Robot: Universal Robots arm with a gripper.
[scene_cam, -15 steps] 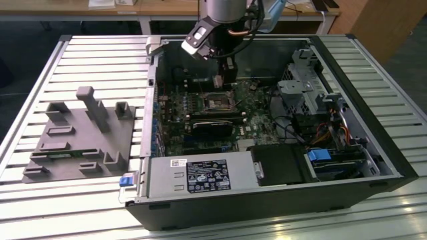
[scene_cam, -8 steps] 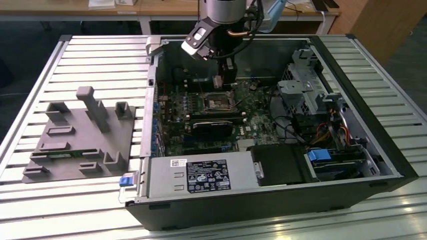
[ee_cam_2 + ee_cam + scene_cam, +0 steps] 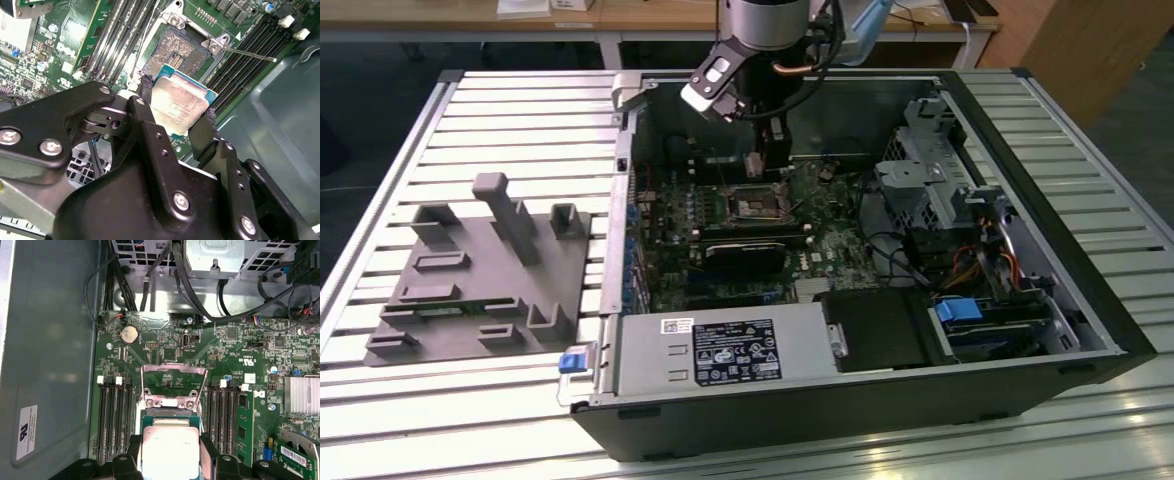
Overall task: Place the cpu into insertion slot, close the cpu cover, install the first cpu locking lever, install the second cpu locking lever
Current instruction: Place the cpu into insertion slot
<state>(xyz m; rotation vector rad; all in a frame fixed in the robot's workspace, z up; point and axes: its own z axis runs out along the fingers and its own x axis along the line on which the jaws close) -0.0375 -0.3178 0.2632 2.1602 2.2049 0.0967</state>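
Gripper [image 3: 177, 99] clamped on cpu [image 3: 184, 109] by two opposite edges, hovering just above bare insertion slot [image 3: 175, 50], not seated; cpu cover [image 3: 174, 368] raised open, inside computer case [image 3: 854, 420].

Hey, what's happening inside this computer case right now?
The arm's gripper is shut on the cpu, holding it by two opposite edges just over the motherboard inside the open computer case. The insertion slot lies bare, with the cpu not yet seated in it. The cpu cover stands swung open.
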